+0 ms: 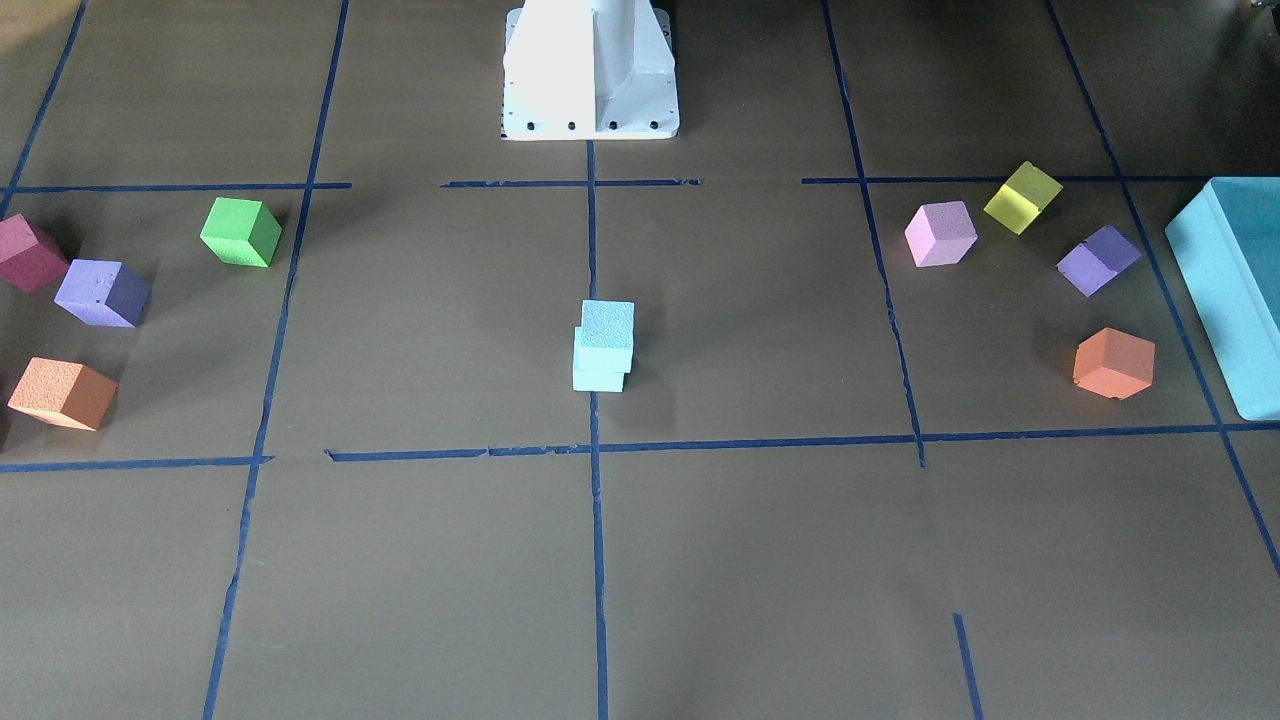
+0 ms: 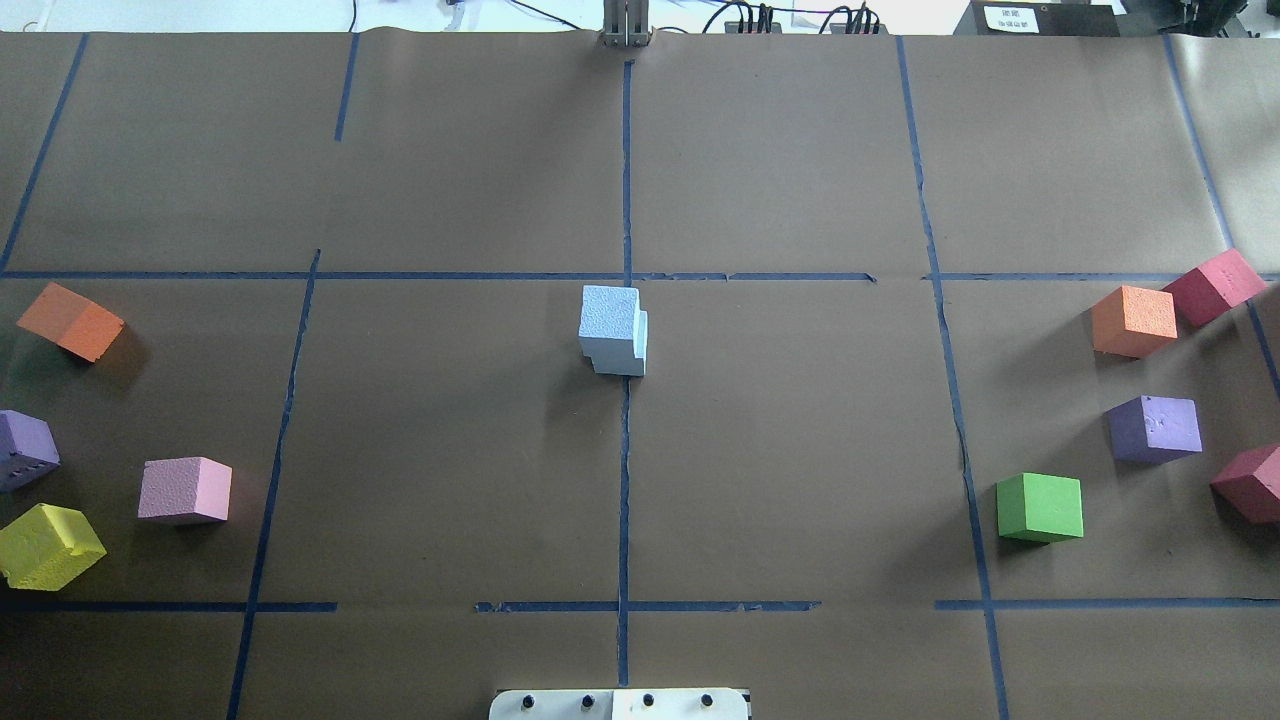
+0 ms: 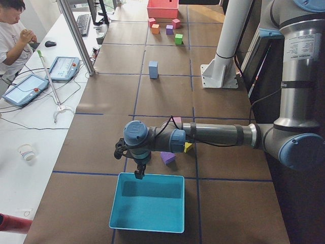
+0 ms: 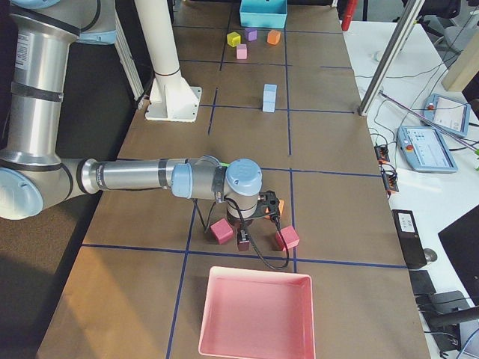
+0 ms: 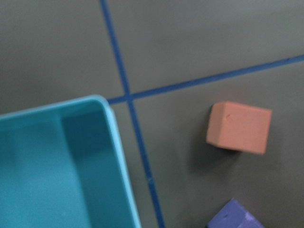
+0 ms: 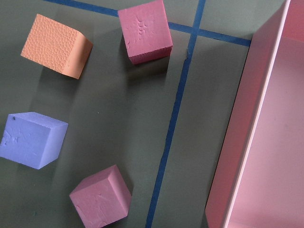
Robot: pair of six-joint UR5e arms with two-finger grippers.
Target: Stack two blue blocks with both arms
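The two blue blocks stand stacked at the table's centre on the middle tape line. The deeper sky-blue one [image 1: 607, 325] sits on the pale cyan one [image 1: 598, 378], slightly offset. The stack also shows in the overhead view [image 2: 611, 316] and in both side views [image 3: 153, 69] [image 4: 269, 98]. No arm is near it. My left gripper [image 3: 137, 173] hangs over the teal box's near rim at the table's left end. My right gripper [image 4: 243, 240] hangs over the red cubes by the pink tray. I cannot tell whether either is open or shut.
The teal box [image 1: 1235, 300] [image 5: 47, 166] stands at my left end, with orange [image 1: 1113, 362], purple, pink and yellow cubes beside it. The pink tray [image 4: 254, 318] [image 6: 256, 142] stands at my right end, with green [image 1: 241, 232], purple, orange and red cubes near it.
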